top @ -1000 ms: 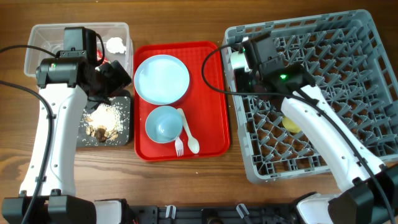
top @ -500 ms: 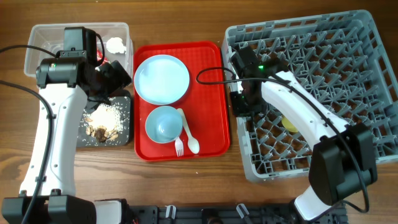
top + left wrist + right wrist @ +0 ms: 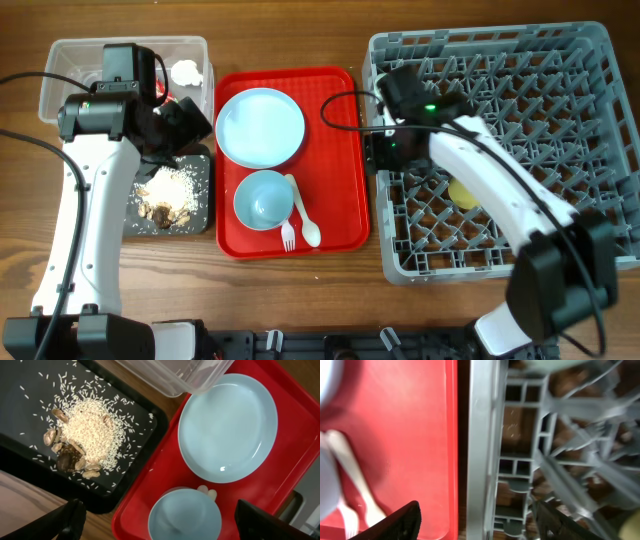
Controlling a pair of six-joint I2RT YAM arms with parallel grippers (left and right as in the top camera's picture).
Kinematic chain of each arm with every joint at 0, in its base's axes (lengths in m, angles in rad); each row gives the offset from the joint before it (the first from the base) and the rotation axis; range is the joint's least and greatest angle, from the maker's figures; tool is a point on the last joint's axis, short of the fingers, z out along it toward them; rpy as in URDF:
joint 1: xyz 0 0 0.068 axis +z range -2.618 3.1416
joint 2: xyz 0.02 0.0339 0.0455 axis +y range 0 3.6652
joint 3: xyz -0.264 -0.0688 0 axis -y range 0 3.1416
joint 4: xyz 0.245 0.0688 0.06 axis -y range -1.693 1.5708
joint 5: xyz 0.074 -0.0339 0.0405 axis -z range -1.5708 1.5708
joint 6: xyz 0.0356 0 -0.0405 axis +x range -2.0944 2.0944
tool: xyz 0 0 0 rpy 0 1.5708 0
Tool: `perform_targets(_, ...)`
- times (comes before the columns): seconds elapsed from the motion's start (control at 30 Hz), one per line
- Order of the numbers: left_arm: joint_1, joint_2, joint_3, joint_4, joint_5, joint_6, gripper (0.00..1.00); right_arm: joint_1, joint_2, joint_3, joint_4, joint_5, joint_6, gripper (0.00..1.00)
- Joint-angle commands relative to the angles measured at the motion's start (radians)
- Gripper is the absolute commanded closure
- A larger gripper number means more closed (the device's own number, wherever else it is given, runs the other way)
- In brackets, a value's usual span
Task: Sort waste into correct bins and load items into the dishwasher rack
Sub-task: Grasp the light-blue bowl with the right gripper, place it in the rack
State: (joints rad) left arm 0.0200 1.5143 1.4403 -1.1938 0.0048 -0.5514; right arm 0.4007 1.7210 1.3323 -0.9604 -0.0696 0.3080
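The big grey rack [image 3: 560,90] fills the right side of the overhead view and sits on the wooden counter [image 3: 300,30]. Your right tool [image 3: 480,520] hangs over the rack's left wall, right by the red tray [image 3: 340,200]. Its fingers are spread wide and it holds nothing. The red tray lies in the middle. At the upper left is the clear box [image 3: 70,60], and just below it is the black tray [image 3: 203,215]. Your left tool [image 3: 162,519] hangs where those two meet the red tray. It is spread wide too, with nothing in it. On the red tray, the blue plate [image 3: 260,126] is at the top and a bowl [image 3: 263,199] is below it. The yellow cup [image 3: 462,192] sits in the rack. The spoon [image 3: 300,208] and fork [image 3: 288,237] lie at the bowl's right side. The white tissue [image 3: 186,71] is in the clear box. Rice and brown bits [image 3: 170,195] lie on the black tray.
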Motion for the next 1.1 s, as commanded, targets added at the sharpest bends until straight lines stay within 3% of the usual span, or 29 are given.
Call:
perform_targets(0.0, 0.006, -0.011, 0.001, -0.051, -0.12, 0.023, 0.03, -0.006, -0.142, 0.059, 0.041, -0.055, -0.103, 0.24)
perform_targets(0.1, 0.066, -0.011, 0.001, -0.091, -0.13, 0.018, 0.02, 0.042, -0.174, 0.058, 0.065, -0.169, -0.096, 0.21)
perform_targets(0.23, 0.21, -0.011, 0.001, -0.125, -0.122, 0.012, 0.0, 0.216, -0.086, 0.05, 0.095, -0.177, -0.014, 0.28)
perform_targets(0.43, 0.284, -0.011, 0.001, -0.127, -0.122, 0.012, 0.0, 0.407, 0.105, 0.05, 0.203, 0.0, 0.186, 0.31)
perform_targets(0.6, 0.284, -0.011, 0.001, -0.127, -0.122, 0.012, 0.0, 0.432, 0.24, 0.05, 0.24, 0.017, 0.275, 0.53)
perform_targets(0.77, 0.284, -0.011, 0.001, -0.127, -0.122, 0.012, 0.0, 0.432, 0.252, 0.05, 0.24, 0.022, 0.293, 0.84)
perform_targets(0.87, 0.284, -0.011, 0.001, -0.127, -0.122, 0.012, 0.0, 0.432, 0.252, 0.05, 0.238, 0.025, 0.305, 0.96)
perform_targets(1.0, 0.284, -0.011, 0.001, -0.127, -0.122, 0.012, 0.0, 0.408, 0.166, 0.075, 0.191, 0.148, 0.269, 0.96)
perform_targets(1.07, 0.284, -0.011, 0.001, -0.124, -0.122, 0.012, 0.0, 0.369, 0.048, 0.097, 0.187, 0.25, 0.169, 0.96)
